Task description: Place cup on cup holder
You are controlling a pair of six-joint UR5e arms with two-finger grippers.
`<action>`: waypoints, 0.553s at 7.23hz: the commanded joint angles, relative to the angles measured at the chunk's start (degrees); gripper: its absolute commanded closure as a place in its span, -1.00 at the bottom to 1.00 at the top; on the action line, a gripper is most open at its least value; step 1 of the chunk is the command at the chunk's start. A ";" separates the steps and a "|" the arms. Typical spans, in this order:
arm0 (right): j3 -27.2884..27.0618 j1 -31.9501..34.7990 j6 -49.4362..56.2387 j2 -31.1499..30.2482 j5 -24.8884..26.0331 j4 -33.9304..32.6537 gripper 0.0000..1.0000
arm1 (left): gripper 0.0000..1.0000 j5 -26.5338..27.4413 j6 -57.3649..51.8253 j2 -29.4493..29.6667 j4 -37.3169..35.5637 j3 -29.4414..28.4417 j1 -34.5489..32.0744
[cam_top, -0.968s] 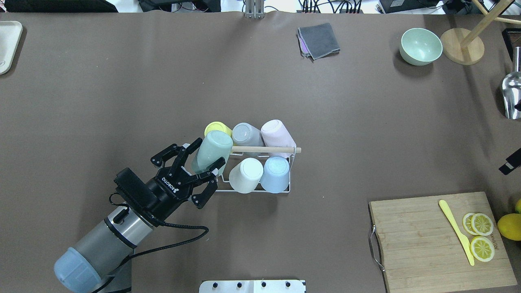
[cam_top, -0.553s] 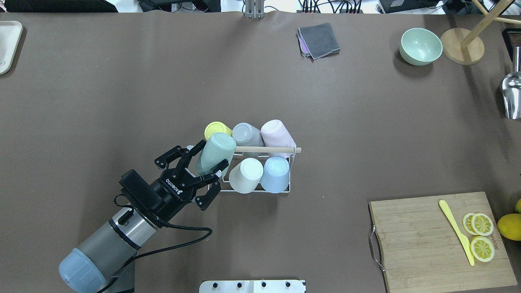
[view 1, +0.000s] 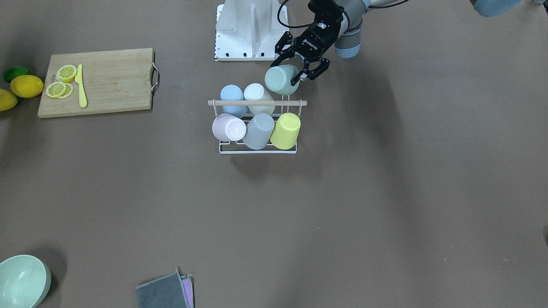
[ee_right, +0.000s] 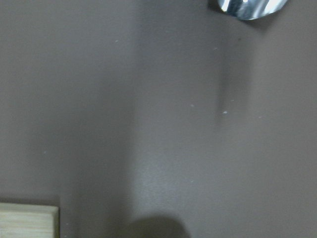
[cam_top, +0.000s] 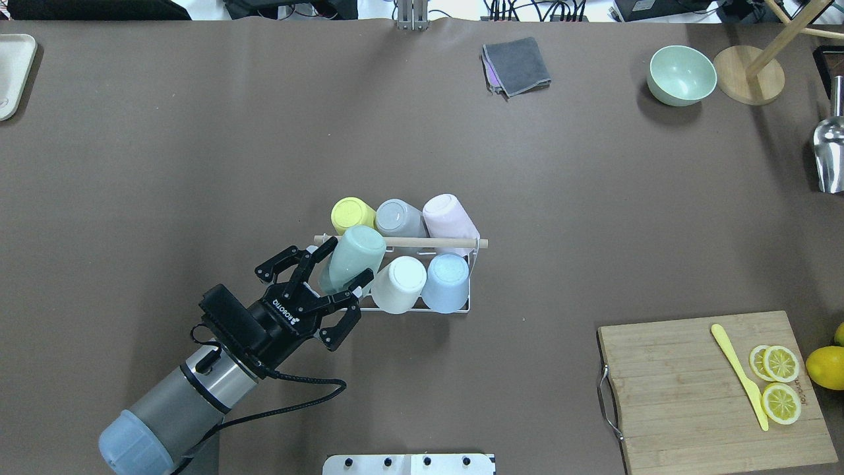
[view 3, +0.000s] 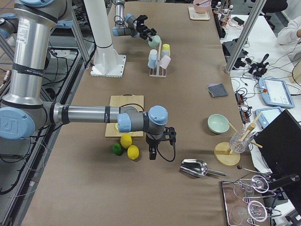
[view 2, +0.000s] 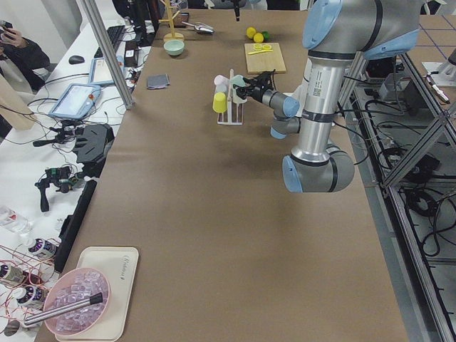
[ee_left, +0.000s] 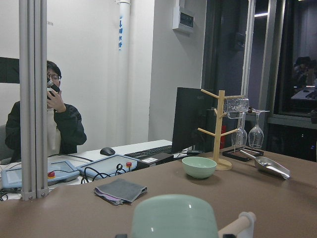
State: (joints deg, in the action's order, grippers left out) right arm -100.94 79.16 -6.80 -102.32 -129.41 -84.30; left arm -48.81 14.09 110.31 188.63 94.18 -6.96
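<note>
My left gripper [cam_top: 344, 264] is shut on a mint green cup [cam_top: 353, 256], held bottom-up and tilted at the near left corner of the cup holder [cam_top: 455, 309]. The holder is a white wire rack with a wooden rod [cam_top: 428, 243] across its top. The cup lies just on my side of the rod. In the front view the cup [view 1: 281, 79] sits behind the rod [view 1: 257, 102]. The rack holds yellow [cam_top: 351, 214], grey [cam_top: 399, 218], pink [cam_top: 448, 216], white [cam_top: 399, 284] and blue [cam_top: 446, 282] cups. My right gripper [view 3: 153, 151] hangs near the lemons; it is open.
A cutting board [cam_top: 679, 396] with lemon slices and a yellow knife lies at the near right, with a lemon [cam_top: 825, 366] beside it. A mint bowl [cam_top: 682, 74], a wooden stand [cam_top: 748, 74], a metal scoop [cam_top: 829, 155] and a grey cloth [cam_top: 516, 66] lie at the far side.
My left gripper has moved right and toward me with the mint cup, which has dropped in front of the rod. The dark right gripper part at the view's right edge has gone.
</note>
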 commanded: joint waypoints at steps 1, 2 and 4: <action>0.04 2.65 -1.71 0.45 0.65 -0.60 -0.90 | 1.00 -0.06 0.06 -0.01 0.07 0.03 0.10; -0.66 2.84 -3.12 0.72 0.65 -1.91 -0.88 | 1.00 0.03 -0.03 -0.01 0.07 0.03 0.10; -1.98 2.84 -6.45 4.39 0.65 -8.04 -0.90 | 1.00 0.03 -0.03 -0.09 0.16 0.03 0.02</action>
State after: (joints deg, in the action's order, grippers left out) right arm -102.34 81.93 -11.11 -100.07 -128.73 -88.73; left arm -48.79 14.07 110.25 188.75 94.22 -6.87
